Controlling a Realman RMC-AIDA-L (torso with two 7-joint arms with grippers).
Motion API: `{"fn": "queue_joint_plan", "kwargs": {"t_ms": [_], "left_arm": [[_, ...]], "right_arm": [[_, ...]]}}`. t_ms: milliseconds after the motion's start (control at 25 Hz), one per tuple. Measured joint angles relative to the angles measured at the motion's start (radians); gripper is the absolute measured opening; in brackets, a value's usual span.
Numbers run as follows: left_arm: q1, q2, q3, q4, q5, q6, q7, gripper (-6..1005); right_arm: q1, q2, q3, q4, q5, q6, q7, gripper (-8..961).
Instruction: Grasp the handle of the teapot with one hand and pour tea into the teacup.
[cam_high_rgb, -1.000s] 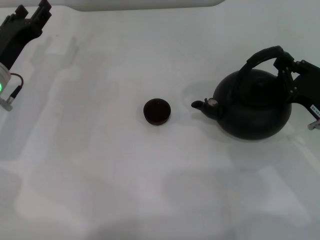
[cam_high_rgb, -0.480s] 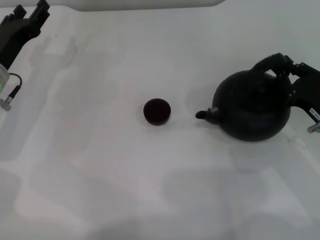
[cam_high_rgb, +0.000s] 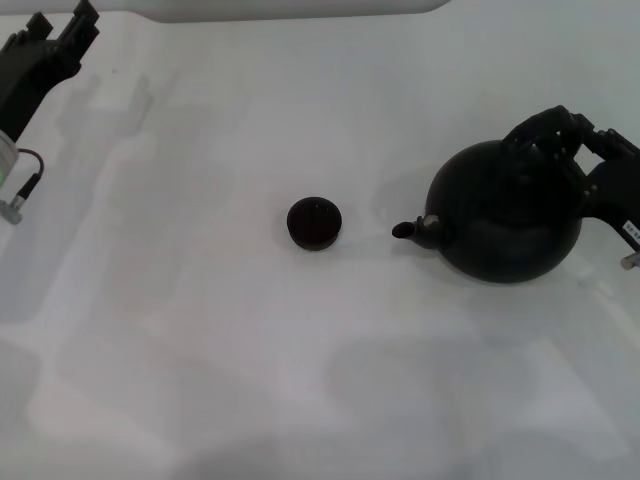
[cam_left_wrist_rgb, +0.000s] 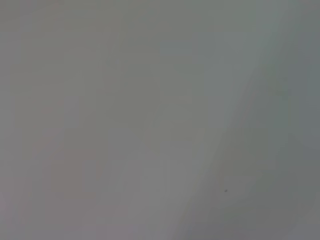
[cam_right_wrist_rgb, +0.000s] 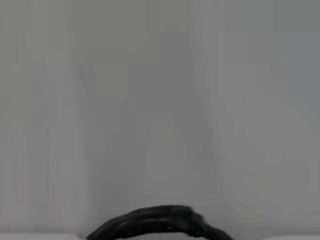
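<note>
Head view | right gripper (cam_high_rgb: 566, 128) jaws around handle (cam_high_rgb: 535, 126) | teapot (cam_high_rgb: 505, 210) on table

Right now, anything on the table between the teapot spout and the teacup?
Nothing visible. In the head view, bare white table lies between the teapot spout and the teacup. The right gripper is at the handle on the pot's far side; the left gripper is parked at the far left corner.

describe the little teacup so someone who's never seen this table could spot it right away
On the white table, start at the big round black teapot on the robot's right, at the right pincer. Follow its spout leftward across bare tabletop to the teacup, standing alone near the middle. It is tiny, round, shallow and dark, far smaller than the teapot.
</note>
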Motion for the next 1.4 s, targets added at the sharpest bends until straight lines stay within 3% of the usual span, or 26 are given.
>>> {"fn": "queue_joint_plan", "kwargs": {"t_ms": [280, 760, 1080, 1400], "left_arm": [[0.005, -0.002, 0.001, 0.000, 0.000, -0.001, 0.000, 714], [-0.001, -0.001, -0.005, 0.000, 0.000, -0.002, 0.000, 714], [-0.002, 0.000, 0.002, -0.001, 0.000, 0.006, 0.000, 714], [-0.004, -0.002, 0.003, -0.027, 0.000, 0.004, 0.000, 714]], "right_arm": [[-0.024, -0.004, 0.010, 0.009, 0.002, -0.035, 0.104, 508], [-0.143, -0.001, 0.018, 0.018, 0.019, -0.151, 0.084, 874], [-0.171, 0.003, 0.019, 0.030, 0.192, -0.187, -0.065, 864], [-0.132, 0.007, 0.019, -0.024, 0.345, -0.124, -0.286, 865]]}}
